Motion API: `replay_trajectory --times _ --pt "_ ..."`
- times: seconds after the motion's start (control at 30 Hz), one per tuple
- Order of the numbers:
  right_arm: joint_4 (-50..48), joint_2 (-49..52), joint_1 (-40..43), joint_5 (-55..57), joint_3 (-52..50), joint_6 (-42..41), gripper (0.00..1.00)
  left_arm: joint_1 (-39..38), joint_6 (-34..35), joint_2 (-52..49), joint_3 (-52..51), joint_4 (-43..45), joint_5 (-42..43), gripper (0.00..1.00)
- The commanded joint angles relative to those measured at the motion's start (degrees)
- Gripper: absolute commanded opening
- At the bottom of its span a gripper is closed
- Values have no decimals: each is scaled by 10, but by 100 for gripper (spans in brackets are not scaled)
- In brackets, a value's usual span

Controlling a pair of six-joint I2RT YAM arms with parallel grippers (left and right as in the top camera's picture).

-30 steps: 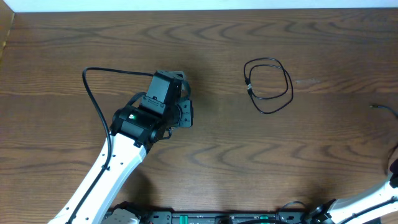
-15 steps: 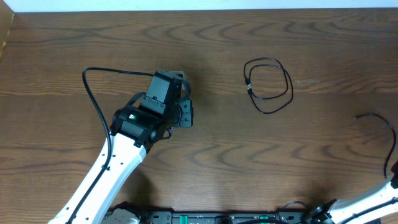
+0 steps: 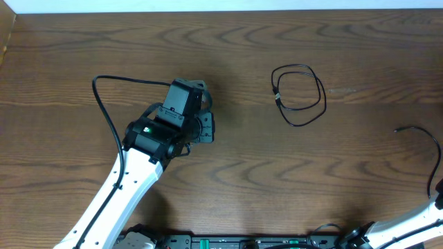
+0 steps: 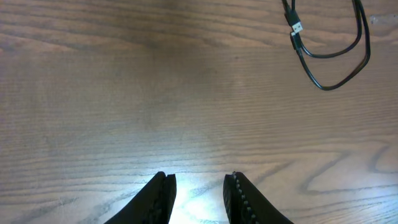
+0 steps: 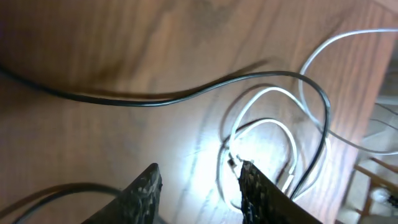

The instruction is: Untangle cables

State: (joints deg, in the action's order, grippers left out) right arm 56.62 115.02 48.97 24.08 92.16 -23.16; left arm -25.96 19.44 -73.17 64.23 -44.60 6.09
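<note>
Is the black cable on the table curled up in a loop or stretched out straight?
Curled up. The black cable lies in a loose loop on the table, its ends meeting on the loop's left.

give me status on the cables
left gripper open, empty. right gripper open beside white cable. black cable coiled apart, untouched. thick black lead crosses white cable.

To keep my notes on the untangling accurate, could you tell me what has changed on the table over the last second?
The dark cord by the right edge of the table swung further in, toward the left, and now arcs down along that edge. No grasp or release shows from above. The coiled black cable and the left arm stayed where they were.
</note>
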Motion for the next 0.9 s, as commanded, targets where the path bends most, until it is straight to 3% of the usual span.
replay_trajectory --times 0.0,0.5,0.87 --pt "-7 4 12 67 -15 -26 39 -2 -9 9 -3 -1 3 31" --pt "-10 4 138 8 -41 -33 38 -2 -16 9 -3 2 -12 31" --pt "-101 4 175 -5 -110 -21 40 -2 -16 9 -3 11 -12 31"
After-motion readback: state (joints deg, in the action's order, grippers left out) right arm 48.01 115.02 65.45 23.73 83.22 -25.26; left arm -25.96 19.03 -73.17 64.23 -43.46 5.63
